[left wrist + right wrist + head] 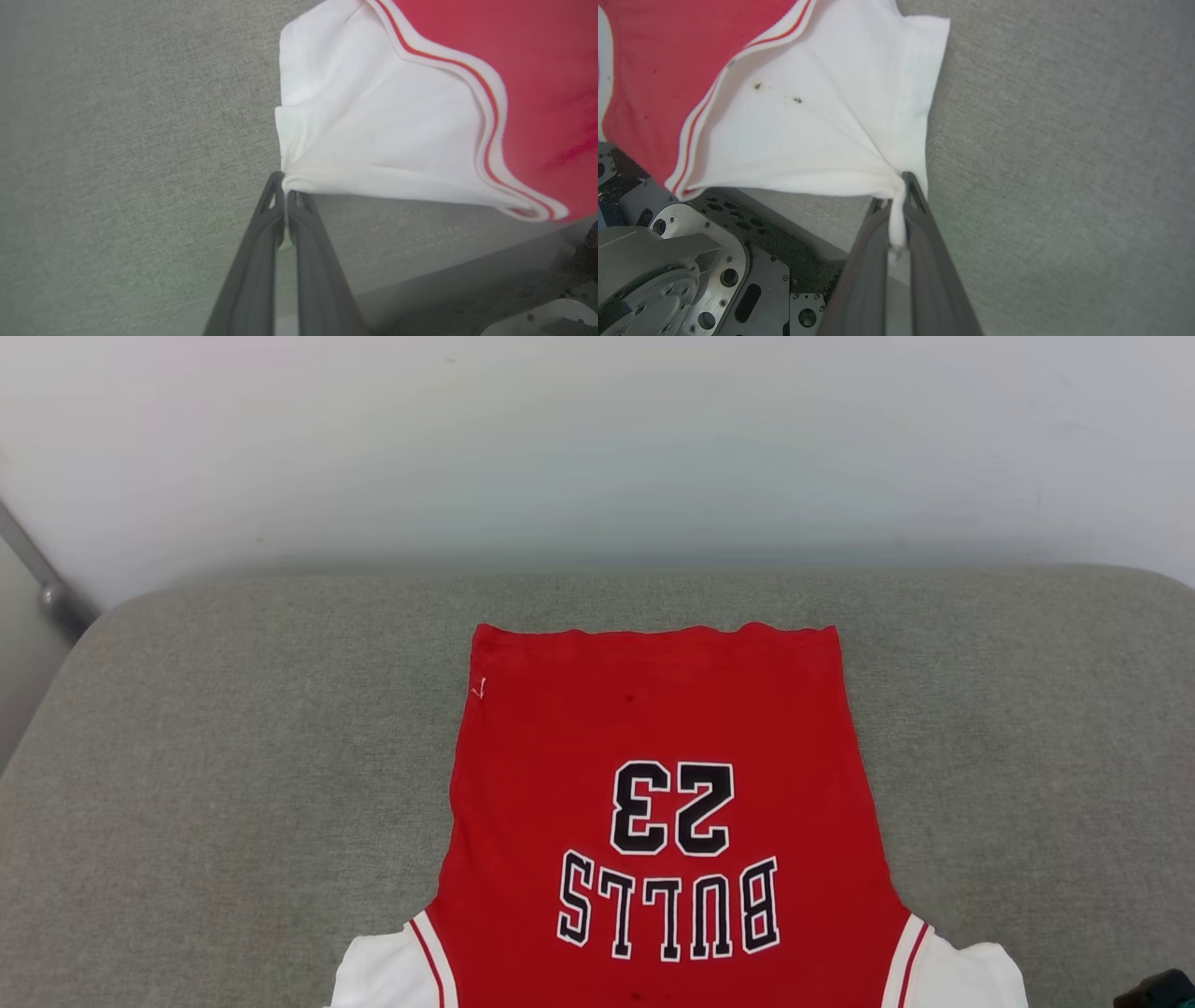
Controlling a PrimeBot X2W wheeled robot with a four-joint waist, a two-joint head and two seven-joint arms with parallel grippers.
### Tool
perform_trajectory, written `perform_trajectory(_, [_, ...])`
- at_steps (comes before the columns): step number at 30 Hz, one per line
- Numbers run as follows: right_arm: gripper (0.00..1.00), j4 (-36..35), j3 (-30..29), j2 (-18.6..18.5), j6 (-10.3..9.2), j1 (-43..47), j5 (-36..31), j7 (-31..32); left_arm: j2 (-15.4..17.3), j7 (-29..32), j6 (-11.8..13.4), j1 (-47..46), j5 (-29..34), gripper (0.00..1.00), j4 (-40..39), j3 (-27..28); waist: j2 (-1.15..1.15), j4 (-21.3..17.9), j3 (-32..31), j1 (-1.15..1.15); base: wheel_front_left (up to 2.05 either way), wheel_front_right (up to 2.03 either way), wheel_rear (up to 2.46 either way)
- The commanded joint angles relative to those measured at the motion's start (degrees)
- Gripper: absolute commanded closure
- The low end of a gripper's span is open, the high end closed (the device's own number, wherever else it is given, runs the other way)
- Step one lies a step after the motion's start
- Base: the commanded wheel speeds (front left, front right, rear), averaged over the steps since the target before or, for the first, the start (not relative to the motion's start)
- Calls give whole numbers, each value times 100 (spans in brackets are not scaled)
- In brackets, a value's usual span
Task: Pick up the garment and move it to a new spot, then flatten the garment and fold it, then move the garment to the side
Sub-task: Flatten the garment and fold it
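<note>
The garment [653,728] lies spread on the grey cushioned surface [233,756], hem at the far side, with the black number 23 and BULLS lettering upside down to me. Its white sleeves run off the bottom of the head view. In the left wrist view my left gripper [285,186] is shut on the corner of one white sleeve [373,116], which is pulled taut off the surface. My right gripper [899,186] is shut on the corner of the other white sleeve [817,116], with a bit of cloth pinched between its fingers. A dark bit of the right gripper [1162,989] peeks in at the lower right.
A pale wall [597,439] rises behind the surface, and a grey metal bar [37,574] slants at the far left. The robot's metal base [668,266] and the surface's near edge show under the right sleeve. Grey surface stretches wide on both sides of the garment.
</note>
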Motion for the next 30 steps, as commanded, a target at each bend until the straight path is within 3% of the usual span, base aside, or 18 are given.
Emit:
perform_trajectory(1, [89,-18,-56,25,-10,61,-19,27,12,-15,41,30,11,100,-7,18,0,14,23,2,0,0,0])
perform_trajectory(2, [62,-65,-222,79,-9,106,-85,86,2,1,62,-6,46,100,-73,15,0,30,54,2,0,0,0])
perform_trajectory(3, [7,-144,-378,113,-9,120,-205,124,-8,22,94,-63,83,100,-130,8,0,49,90,2,0,0,0])
perform_trajectory(4, [0,-227,-550,149,-9,86,-329,143,-10,34,112,-112,112,100,-189,6,0,62,134,2,0,0,0])
perform_trajectory(8, [0,-608,-1345,297,-7,-130,-671,334,-36,83,172,-310,247,100,-420,15,0,147,304,2,0,0,0])
perform_trajectory(14, [0,-1500,-2564,190,-7,-719,-933,879,-52,141,283,-607,500,100,-757,18,0,371,690,2,0,0,0])
perform_trajectory(17, [0,-1928,-2865,46,-7,-1379,-1018,1295,-86,147,311,-811,655,100,-914,31,0,536,997,2,0,0,0])
perform_trajectory(22, [0,-2175,-2610,-335,-7,-2904,-848,2414,-206,164,273,-1193,910,100,-1078,47,0,876,1572,2,0,0,0])
perform_trajectory(26, [0,-1823,-1998,-499,-7,-4103,-462,3639,-315,129,237,-1470,1100,100,-1089,40,0,1134,1985,2,0,0,0])
perform_trajectory(30, [0,-1246,-1522,-414,-7,-5149,-128,5084,-484,86,181,-1726,1220,100,-1088,63,0,1379,2407,2,0,0,0])
